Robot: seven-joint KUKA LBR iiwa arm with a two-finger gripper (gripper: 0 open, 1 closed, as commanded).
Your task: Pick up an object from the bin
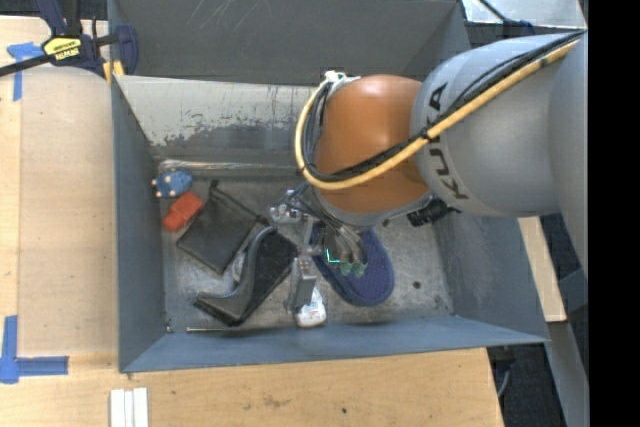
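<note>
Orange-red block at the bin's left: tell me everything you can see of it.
The orange-red block is small, chunky and plain, plastic by its look, lying tilted on the bin floor near the left wall. A small blue thing sits just behind it; a flat black slab lies close at its right side.

dark blue rounded pouch [374,283] | lying flat | bin [432,267] floor, right of centre, near front wall

Grey arm [520,145], black KUKA lettering [441,147]; orange dome cover [365,140]; yellow-black cables [500,84] looped round.
</note>
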